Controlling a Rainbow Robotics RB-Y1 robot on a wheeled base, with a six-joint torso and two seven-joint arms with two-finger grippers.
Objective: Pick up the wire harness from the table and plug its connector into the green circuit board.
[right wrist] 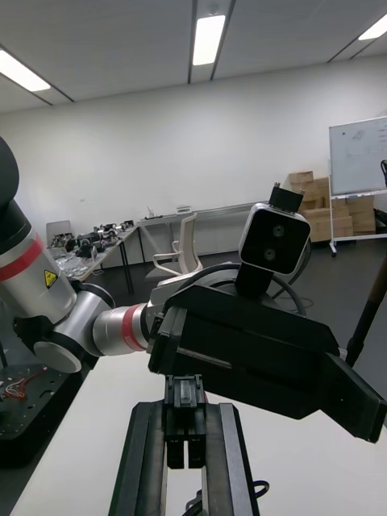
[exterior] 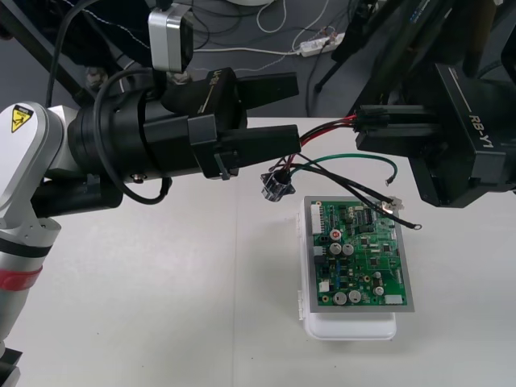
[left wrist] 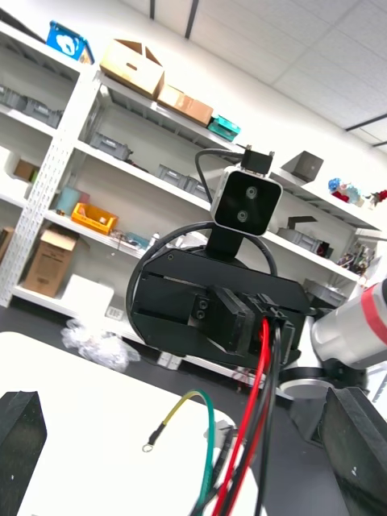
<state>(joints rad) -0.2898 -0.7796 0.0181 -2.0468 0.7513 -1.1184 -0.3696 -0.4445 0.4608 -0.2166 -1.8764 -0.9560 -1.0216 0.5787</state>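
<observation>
My right gripper (exterior: 360,129) is closed on the wire harness (exterior: 329,127) at its small black plug (right wrist: 185,403). The plug sits pinched between my two fingers, up in the air just past the far edge of the green circuit board (exterior: 363,258). My left gripper (exterior: 295,111) stands wide, fingers well apart, and the red and black wires run through the gap toward the right one (whether they brush the lower finger, I cannot tell). The round metal socket (exterior: 276,184) dangles on its leads above the table (exterior: 161,306). The green wire (exterior: 363,155) and two ring-ended leads (exterior: 417,226) droop over the board's far corner.

I judge the whole thing light and limp: the wires will sag, swing and transmit no push. Only the plug is stiff, so that is the place to hold, squarely by its sides. I take its contacts to be delicate, so a crooked approach could bend them.
</observation>
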